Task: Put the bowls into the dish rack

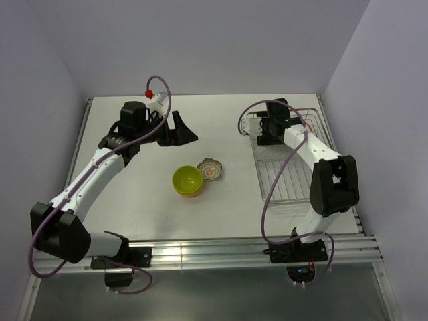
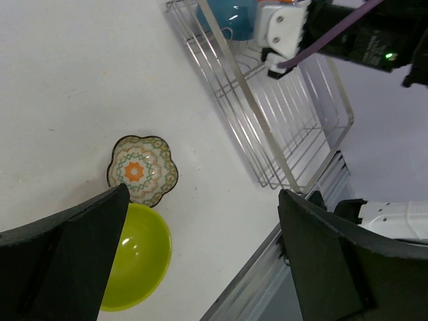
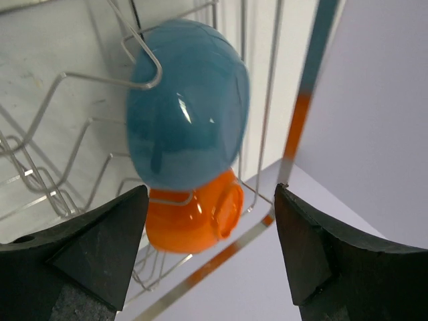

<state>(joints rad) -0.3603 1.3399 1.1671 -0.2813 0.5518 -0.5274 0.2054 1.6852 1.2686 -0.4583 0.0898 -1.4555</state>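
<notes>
A lime-green bowl [image 1: 188, 180] sits upright mid-table, touching a small floral scalloped dish [image 1: 210, 168] on its right. Both show in the left wrist view, the bowl [image 2: 134, 257] and the dish [image 2: 142, 168]. My left gripper [image 1: 179, 134] is open and empty, above the table behind them. The wire dish rack [image 1: 294, 167] lies at the right. A blue bowl [image 3: 187, 107] and an orange bowl [image 3: 194, 217] stand on edge at its far end. My right gripper [image 3: 210, 247] is open and empty just in front of them. No white bowl is in view.
The rack's near part [image 2: 294, 134] holds only bare wires. The walls close in the table at the back and on both sides. An aluminium rail [image 1: 221, 251] runs along the near edge by the arm bases.
</notes>
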